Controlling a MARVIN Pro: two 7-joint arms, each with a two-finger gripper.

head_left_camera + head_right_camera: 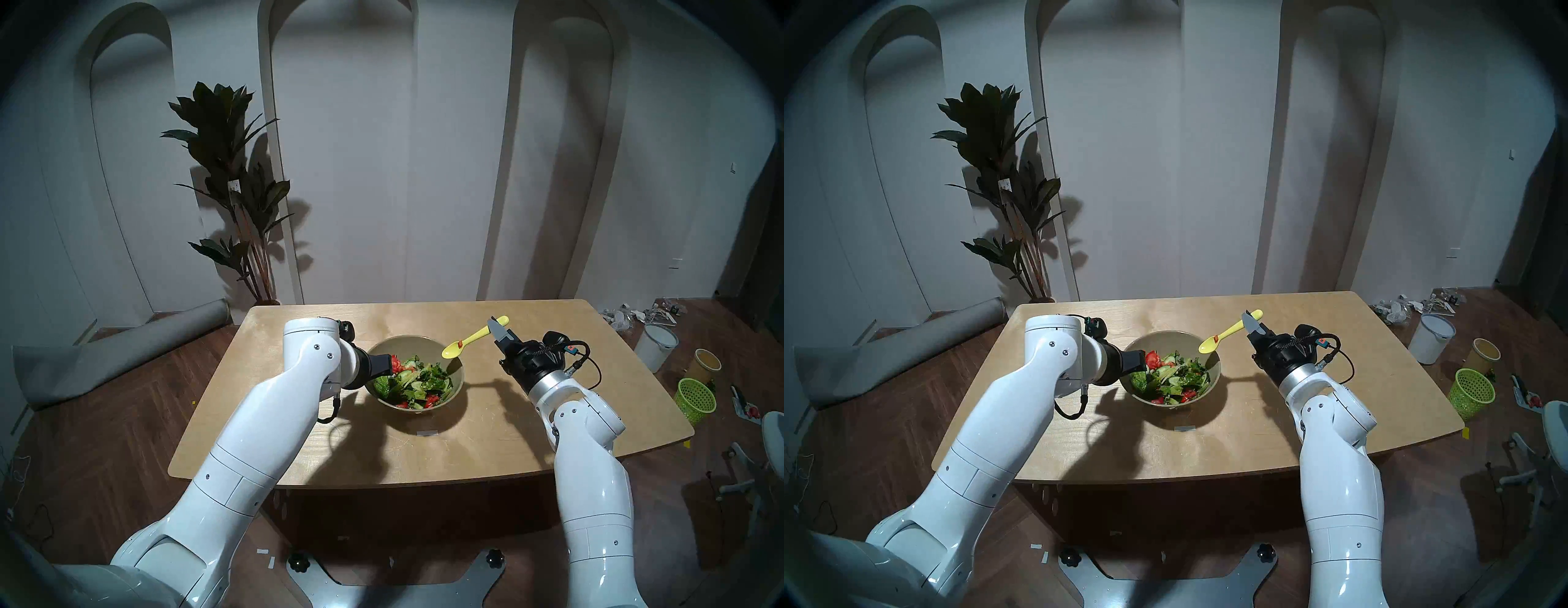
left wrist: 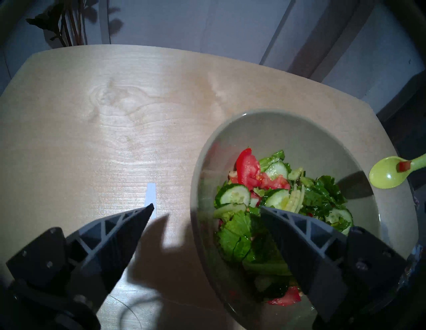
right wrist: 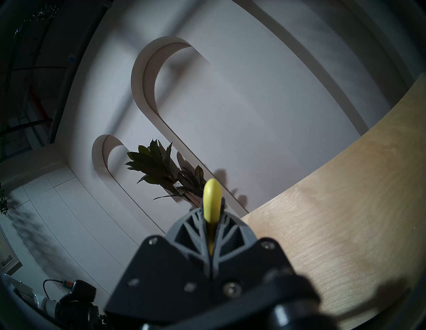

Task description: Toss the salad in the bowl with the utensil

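Wood-grain surface [image 1: 297, 424] carries one bowl [image 1: 456, 384] near its middle, and the salad [image 1: 413, 380] inside looks jumbled: leaves, cucumber slices and tomato chunks lie mixed rather than in layers. At the bowl's nine o'clock rim the left gripper [image 2: 206, 208] stands wide and holds nothing; one finger is over the bare surface, the other over the leaves, so the rim sits between them ungripped. Farther back, at about two o'clock from the bowl, the right gripper [image 1: 497, 327] is clamped on the handle of the yellow-green spoon [image 1: 471, 338]. Its scoop hangs clear above the rim with a red scrap stuck near the neck. Judging by that scrap and the jumble, tossing seems largely done; what may be left is more strokes, or setting the spoon down.
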